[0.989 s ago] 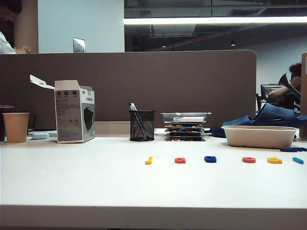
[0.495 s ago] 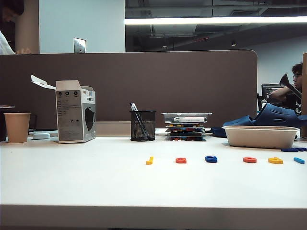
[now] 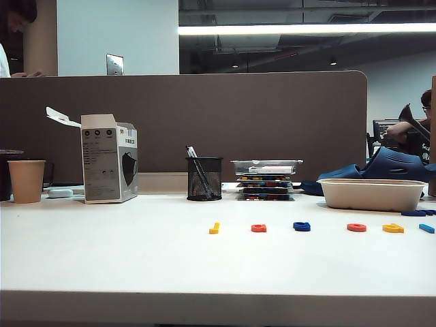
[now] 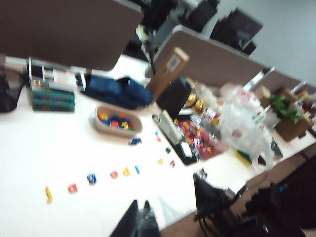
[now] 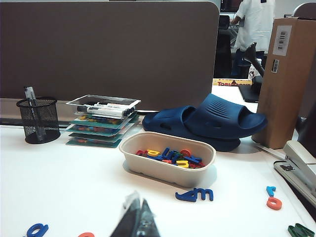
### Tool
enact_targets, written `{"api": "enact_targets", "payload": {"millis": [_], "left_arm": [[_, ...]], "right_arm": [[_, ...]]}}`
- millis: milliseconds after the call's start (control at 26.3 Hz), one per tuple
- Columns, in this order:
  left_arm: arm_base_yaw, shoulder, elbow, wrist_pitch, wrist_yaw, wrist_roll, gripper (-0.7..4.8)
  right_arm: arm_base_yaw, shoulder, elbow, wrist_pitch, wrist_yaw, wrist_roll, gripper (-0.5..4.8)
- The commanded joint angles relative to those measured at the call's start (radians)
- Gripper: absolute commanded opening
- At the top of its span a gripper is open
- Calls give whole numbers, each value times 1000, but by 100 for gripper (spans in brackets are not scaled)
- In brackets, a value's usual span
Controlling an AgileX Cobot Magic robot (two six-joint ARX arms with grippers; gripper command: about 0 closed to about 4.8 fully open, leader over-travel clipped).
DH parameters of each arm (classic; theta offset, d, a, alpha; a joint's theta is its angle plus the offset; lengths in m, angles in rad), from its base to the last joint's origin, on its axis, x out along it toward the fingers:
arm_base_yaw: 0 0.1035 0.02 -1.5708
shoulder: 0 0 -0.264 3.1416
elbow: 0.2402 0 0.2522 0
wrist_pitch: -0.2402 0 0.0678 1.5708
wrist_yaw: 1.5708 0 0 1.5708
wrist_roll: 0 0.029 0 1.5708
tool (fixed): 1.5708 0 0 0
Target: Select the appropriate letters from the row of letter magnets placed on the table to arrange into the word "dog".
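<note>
Brown partition panels back a white desk [image 3: 102,259] in the exterior view, and the row of letter magnets [image 3: 320,227] lies flat across the lower right of the frame, its long axis running left to right. From left to right: a thin yellow stick letter [image 3: 214,228], a squarish red-orange letter [image 3: 258,228], the dark blue "g" [image 3: 301,226], the red-orange "o" [image 3: 356,227], the yellow "d" [image 3: 392,228] and a light blue letter [image 3: 426,228] at the right edge. Against a second ago, every item sits a touch further right in frame, background included, so the view shifted, not the letters. No letter has been picked, and no arm shows here. From this low angle the letters' own facing cannot be read.

Left wrist view, blurred: the left gripper [image 4: 140,203] hangs high above the desk, well apart from the row, which runs slantwise below it. The "g" [image 4: 92,178], "o" [image 4: 114,174] and "d" [image 4: 126,172] lie side by side. This gripper is clenched on nothing.

Right wrist view: the right gripper [image 5: 140,202] is clenched on nothing, low over the desk. The "g" [image 5: 37,229] lies off to its left, beyond the "o". A beige tray [image 5: 148,170] of spare letters stands beyond.
</note>
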Motion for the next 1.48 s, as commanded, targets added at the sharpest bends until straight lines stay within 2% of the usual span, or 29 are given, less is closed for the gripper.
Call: {"api": "enact_targets", "payload": {"millis": [38,190,342,495,571,609,647,685,723,761,989,1065,1103,1293,1484], "left_arm": [[-95,38,4,-13,-56,-31,-4],[-309,124,4,11,-226,-46,-5],[-447,192,4,45,-366,-124,-5],[-573,261,4,130,-448,-156,-5],[-668,303,4,186,-547,-156,-5],[-738,332,4,215,-651,-170,-5],[-768,344,4,225,-702,-185,-5],[-834,366,4,242,-832,-240,-5],[-863,375,4,245,-894,-274,-5],[-925,389,4,248,-1000,-305,-5],[-1072,420,4,241,-1079,-335,-5],[-1118,438,4,231,-1095,-410,-5],[-1129,451,4,208,-1100,-478,-5],[-1128,483,7,127,-1053,-614,-5],[-1126,507,8,31,-1069,-666,-5]], "right_arm": [[-1,-14,-5,13,2,-2,-8],[-1,-14,-5,13,5,-2,-8],[-1,-14,-5,12,9,-2,-8],[-1,-14,-5,11,8,-2,-8],[-1,-14,-5,11,9,-2,-8],[-1,-14,-5,10,9,-2,-8],[-1,-14,-5,10,9,-2,-8],[-1,-14,-5,7,9,-2,-8],[-1,-14,-5,6,9,-2,-8],[-2,-14,-5,2,9,-2,-8],[-2,-14,-5,-24,9,-2,-8],[-1,-14,-5,-45,9,-2,-8],[-1,-14,-5,-53,9,-2,-8],[-1,-13,-5,-66,9,-2,-8],[-1,-13,-5,-69,9,-2,-8]]}}
